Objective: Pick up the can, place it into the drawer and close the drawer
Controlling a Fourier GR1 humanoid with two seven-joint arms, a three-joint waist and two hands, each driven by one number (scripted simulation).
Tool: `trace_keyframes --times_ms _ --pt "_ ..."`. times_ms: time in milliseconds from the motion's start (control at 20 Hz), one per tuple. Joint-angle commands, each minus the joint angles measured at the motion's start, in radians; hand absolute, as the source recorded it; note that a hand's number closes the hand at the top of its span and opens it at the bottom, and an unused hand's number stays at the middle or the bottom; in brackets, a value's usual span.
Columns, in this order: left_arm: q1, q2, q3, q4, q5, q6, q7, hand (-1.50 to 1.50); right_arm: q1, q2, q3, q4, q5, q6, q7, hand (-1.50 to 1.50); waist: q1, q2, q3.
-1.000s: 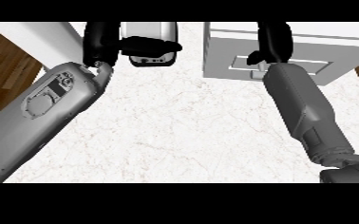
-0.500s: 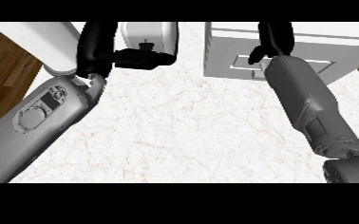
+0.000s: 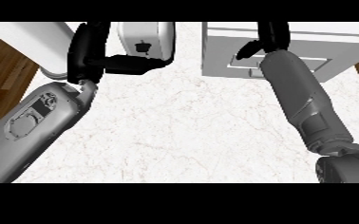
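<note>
The can (image 3: 148, 39), white and silvery with a small black mark, stands upright at the top of the head view, its upper end cut off by the view's edge. My left hand (image 3: 89, 52) is curled round it, fingers on its left side and the thumb (image 3: 135, 64) across its lower end. The grey drawer unit (image 3: 226, 52) sits at the top right. My right hand (image 3: 272, 34) reaches over its front, fingers straight and partly out of view, with the thumb (image 3: 247, 51) sticking out to the left. It holds nothing.
The white marbled counter (image 3: 182, 123) spreads across the middle. A white block (image 3: 38, 42) lies at the top left, with a brown wooden floor (image 3: 14, 73) beside the counter's left edge. Both grey forearms cross the counter from below.
The can looks bigger and nearer to my head, carried in my left hand. The left forearm has swung lower and leftwards. The right hand has slid a little farther over the drawer unit.
</note>
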Motion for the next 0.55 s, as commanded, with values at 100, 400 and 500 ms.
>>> trace_keyframes --times_ms 100,400,500 --pt "0.055 -0.015 0.002 -0.029 -0.009 0.000 -0.028 -1.50 -0.076 0.077 -0.167 -0.050 -0.218 0.071 -0.092 -1.50 0.001 -0.013 -0.002" --pt "0.073 -0.010 0.012 -0.054 -0.027 0.021 0.011 -1.50 -0.083 0.093 -0.252 -0.048 -0.336 0.166 -0.147 -1.50 -0.022 -0.021 -0.003" --pt "0.076 0.007 0.052 -0.020 -0.022 -0.020 -0.023 -1.50 -0.106 0.081 -0.252 -0.019 -0.329 0.146 -0.134 -1.50 -0.011 -0.010 -0.004"
